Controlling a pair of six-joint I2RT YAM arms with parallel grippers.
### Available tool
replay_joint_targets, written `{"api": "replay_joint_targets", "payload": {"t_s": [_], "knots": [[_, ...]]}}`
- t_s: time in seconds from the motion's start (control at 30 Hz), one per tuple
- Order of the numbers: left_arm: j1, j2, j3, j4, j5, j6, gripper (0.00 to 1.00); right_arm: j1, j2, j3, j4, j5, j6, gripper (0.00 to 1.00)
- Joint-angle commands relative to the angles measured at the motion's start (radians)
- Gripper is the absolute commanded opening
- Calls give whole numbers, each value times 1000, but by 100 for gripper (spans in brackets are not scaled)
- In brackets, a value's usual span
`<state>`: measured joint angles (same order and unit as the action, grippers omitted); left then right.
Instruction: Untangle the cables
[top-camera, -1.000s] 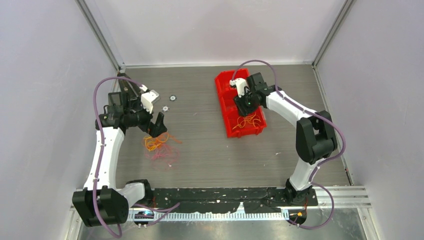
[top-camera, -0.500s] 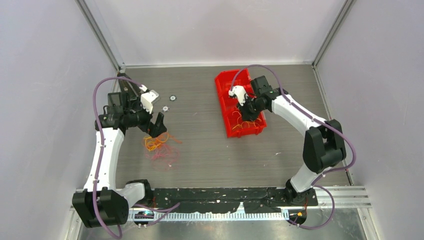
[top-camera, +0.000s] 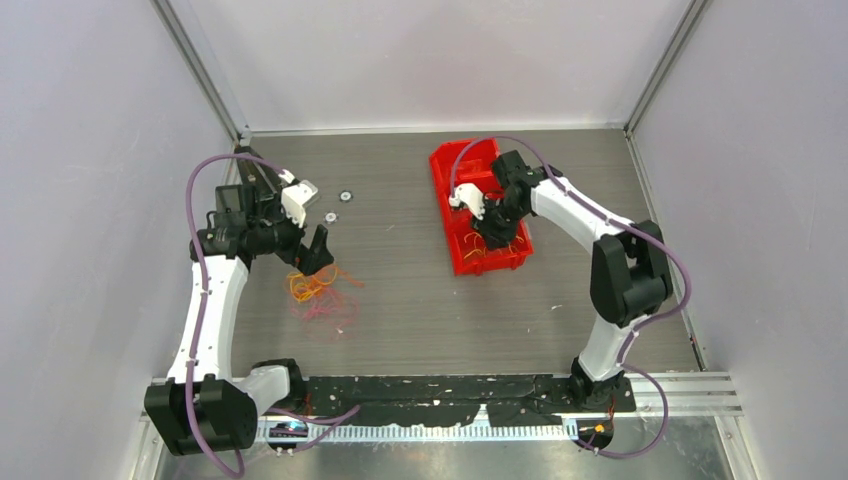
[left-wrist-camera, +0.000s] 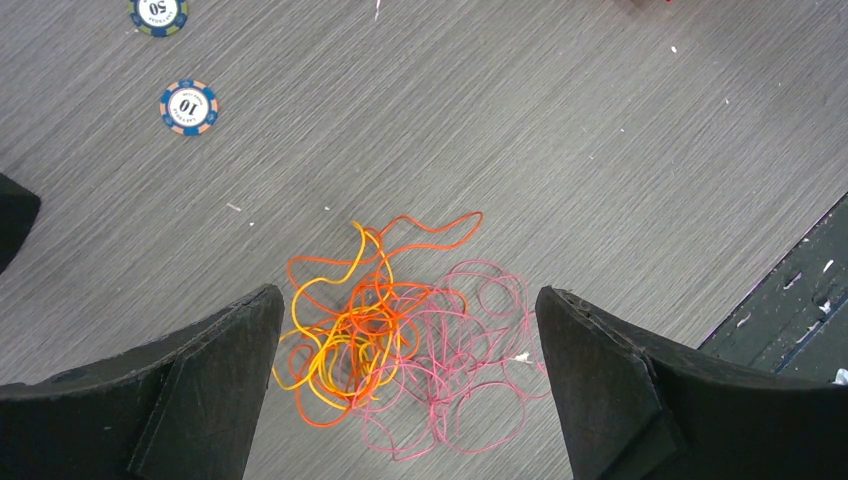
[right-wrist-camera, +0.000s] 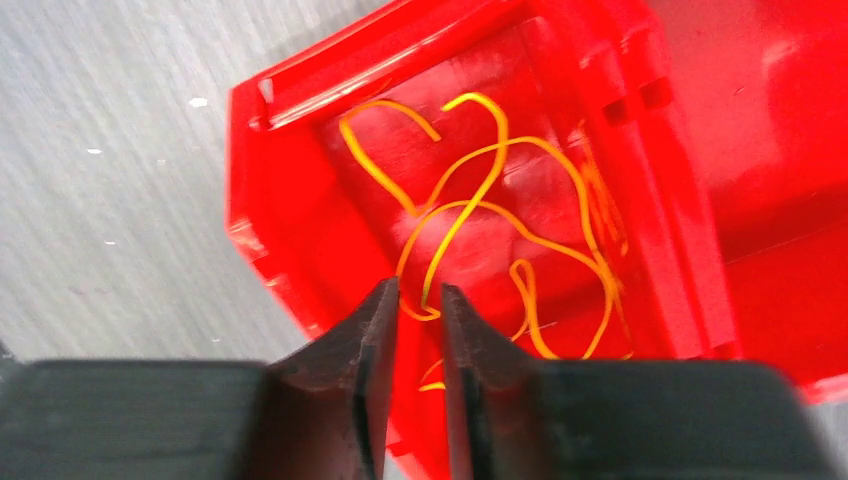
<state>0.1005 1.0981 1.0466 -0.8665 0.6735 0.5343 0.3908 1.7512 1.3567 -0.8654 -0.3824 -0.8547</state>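
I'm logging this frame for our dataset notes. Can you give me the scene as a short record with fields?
left gripper: open, above the cable tangle
tangle: orange, yellow and pink strands on the table
right gripper: jaws nearly closed over the red bin, grip unclear
bin contents: loose yellow cables
also on table: two poker chips

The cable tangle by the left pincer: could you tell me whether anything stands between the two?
Nothing visible does. The left pincer hangs wide open, its fingers framing the cable tangle on the table. The two poker chips lie off to one side, apart from it.
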Motion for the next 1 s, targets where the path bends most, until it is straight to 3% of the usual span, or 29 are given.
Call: {"api": "replay_joint_targets", "payload": {"t_s": [0.0,0.1,0.27,0.47,0.67,0.77,0.97], "knots": [[1,-6,-13,13,-7,14,100,3,49,102,-13,32,56,36],[1,-7,-41,22,-41,56,100,5,30,125,-1,1,106,56],[2,54,-69,-47,-141,219,100,5,-25,191,-26,-32,174,71],[2,140,-136,5,-307,283,98,6,-115,228,-8,-71,285,98],[1,300,-154,-3,-355,314,94,73,-142,224,21,-183,453,98],[-4,374,-137,30,-361,260,100,135,-135,185,84,-224,564,97],[-70,486,-75,12,-349,130,93,207,-96,123,192,-261,719,94]]}}
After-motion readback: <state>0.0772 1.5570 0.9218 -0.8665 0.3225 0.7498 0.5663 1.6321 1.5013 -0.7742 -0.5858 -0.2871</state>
